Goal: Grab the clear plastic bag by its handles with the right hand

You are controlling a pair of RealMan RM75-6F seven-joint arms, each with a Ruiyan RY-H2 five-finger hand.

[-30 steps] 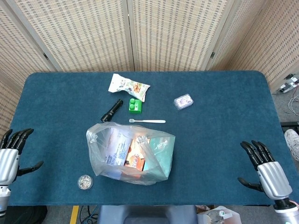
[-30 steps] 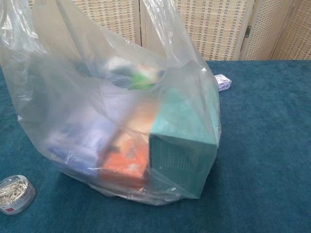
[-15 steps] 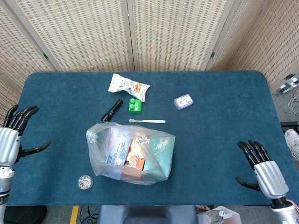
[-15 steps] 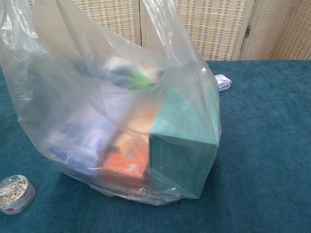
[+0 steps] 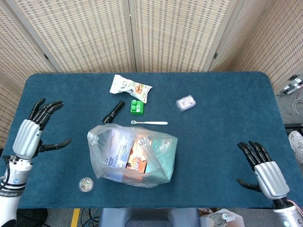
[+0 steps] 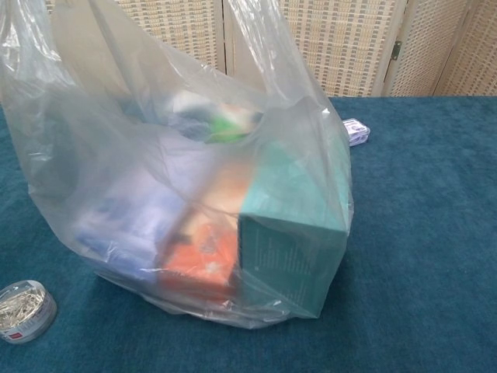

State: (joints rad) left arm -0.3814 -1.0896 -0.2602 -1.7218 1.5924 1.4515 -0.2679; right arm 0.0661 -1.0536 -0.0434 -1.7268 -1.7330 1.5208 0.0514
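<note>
The clear plastic bag (image 5: 132,156) stands near the front middle of the blue table, holding a teal box, an orange pack and other packets. Up close in the chest view the bag (image 6: 186,186) fills most of the frame, and its handles (image 6: 256,47) rise past the top edge. My right hand (image 5: 262,169) hovers at the table's front right corner, fingers spread, holding nothing and well apart from the bag. At the table's left side my left hand (image 5: 34,132) is raised, also spread and empty. Neither hand shows in the chest view.
Behind the bag lie a toothbrush (image 5: 149,123), a green brick (image 5: 137,106), a black flashlight (image 5: 113,111), a snack packet (image 5: 130,88) and a small clear case (image 5: 186,103). A round tin of paper clips (image 5: 86,184) sits at the bag's front left. Wicker screens stand behind.
My left hand has risen and moved inward over the table's left side. My right hand has shifted slightly leftward. The bag has not moved.
</note>
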